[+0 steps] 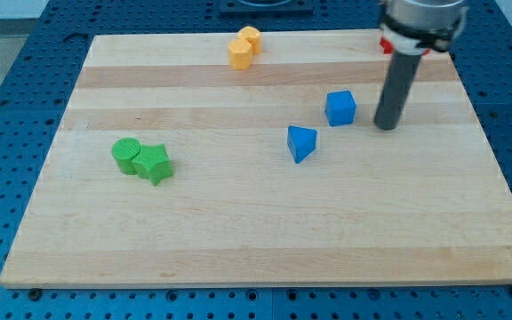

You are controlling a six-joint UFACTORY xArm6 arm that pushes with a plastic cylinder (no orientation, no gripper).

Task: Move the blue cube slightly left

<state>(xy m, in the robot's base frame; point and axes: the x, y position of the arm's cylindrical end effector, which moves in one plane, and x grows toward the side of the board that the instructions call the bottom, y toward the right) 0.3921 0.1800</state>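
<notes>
The blue cube (340, 108) sits on the wooden board (238, 231), right of centre toward the view's top. My tip (386, 125) rests on the board just to the view's right of the cube, with a small gap between them. A blue triangular block (300, 143) lies below and to the left of the cube.
A green cylinder (126, 155) and a green star-shaped block (155, 164) touch each other at the view's left. Two orange blocks (244, 47) sit together near the top edge. A bit of red (385, 44) shows behind the rod's mount.
</notes>
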